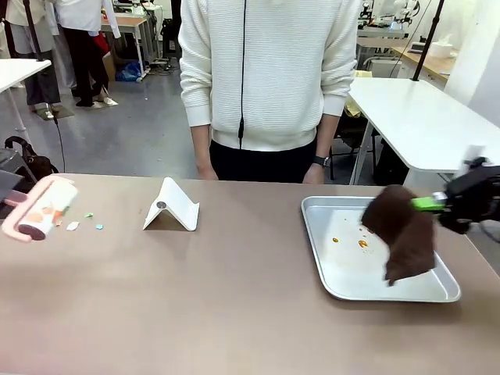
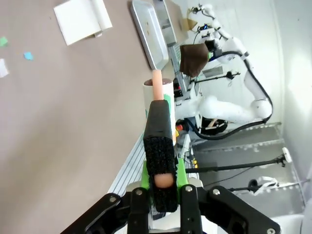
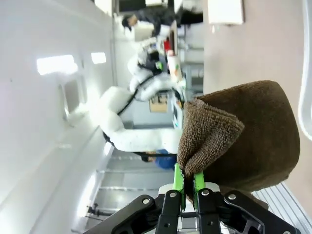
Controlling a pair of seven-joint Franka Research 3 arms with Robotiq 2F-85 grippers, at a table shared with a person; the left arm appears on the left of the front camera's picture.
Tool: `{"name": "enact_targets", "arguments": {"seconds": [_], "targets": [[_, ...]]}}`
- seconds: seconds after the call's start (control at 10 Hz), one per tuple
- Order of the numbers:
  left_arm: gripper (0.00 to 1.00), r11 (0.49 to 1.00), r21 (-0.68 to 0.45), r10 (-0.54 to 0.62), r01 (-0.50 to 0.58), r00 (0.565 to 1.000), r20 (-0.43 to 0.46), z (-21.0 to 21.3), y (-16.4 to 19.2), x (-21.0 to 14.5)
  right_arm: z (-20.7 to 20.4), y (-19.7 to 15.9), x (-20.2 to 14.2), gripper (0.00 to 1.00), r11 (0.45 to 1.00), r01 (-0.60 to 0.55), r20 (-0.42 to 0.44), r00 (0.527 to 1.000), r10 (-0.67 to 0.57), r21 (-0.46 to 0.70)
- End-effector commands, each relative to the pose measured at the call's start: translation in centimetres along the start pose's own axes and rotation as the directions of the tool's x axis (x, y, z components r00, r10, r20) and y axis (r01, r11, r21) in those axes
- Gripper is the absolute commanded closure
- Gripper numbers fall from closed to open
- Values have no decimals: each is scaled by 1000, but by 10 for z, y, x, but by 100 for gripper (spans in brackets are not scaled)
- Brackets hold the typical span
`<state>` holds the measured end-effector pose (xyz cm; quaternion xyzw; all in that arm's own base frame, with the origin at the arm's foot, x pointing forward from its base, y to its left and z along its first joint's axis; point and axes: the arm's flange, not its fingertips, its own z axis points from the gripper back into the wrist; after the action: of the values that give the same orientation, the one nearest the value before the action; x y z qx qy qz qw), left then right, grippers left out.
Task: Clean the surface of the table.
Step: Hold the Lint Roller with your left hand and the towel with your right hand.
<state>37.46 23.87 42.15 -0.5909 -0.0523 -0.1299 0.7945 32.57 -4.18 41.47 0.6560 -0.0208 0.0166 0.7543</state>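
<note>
Table (image 1: 234, 312) lengthwise left-right; left jaws tight on lint roller (image 1: 39, 209), right jaws on cloth (image 1: 402, 234)

The bench (image 1: 234, 312) is showing a matt, smooth greyish-brown top. The metal tray (image 1: 344, 269) is gleaming silver, smooth and slightly glossy. The brown cloth (image 1: 402, 234) is hanging thick and nubbly, like terry. The lint roller (image 1: 43, 209) is looking like pink plastic around white paper.

This looks like a robotics lab. Beyond the bench (image 1: 234, 312) lie a bare grey floor (image 1: 133, 133) and white-topped worktables (image 1: 422, 117), with stands (image 1: 427, 39) and cluttered desks (image 1: 129, 19) farther back.
</note>
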Motion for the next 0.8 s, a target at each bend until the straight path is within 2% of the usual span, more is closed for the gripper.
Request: {"name": "enact_targets", "arguments": {"seconds": [0.0,0.1,0.2,0.3,0.4,0.5,0.7], "targets": [[95,993,-76,-86,93,992,90,46,8,-22,54,-2,14,100,999,-14,42,999,12,35],[95,991,-94,-79,91,989,122,61,17,-33,83,-8,22,100,998,57,140,988,-60,24],[95,987,-106,-103,117,986,132,78,34,-47,114,-19,26,100,998,6,215,977,-19,63],[95,990,-125,-50,71,985,164,87,52,-56,139,-30,25,100,989,-49,297,955,5,140],[95,982,-168,-56,88,981,185,91,65,-65,158,-42,20,100,974,-84,348,938,5,212],[95,988,-144,-34,62,980,195,89,71,-67,169,-53,18,100,977,-36,431,900,-60,210],[95,984,-174,10,31,972,235,87,73,-55,173,-66,21,100,976,-20,500,861,-94,219]]}}
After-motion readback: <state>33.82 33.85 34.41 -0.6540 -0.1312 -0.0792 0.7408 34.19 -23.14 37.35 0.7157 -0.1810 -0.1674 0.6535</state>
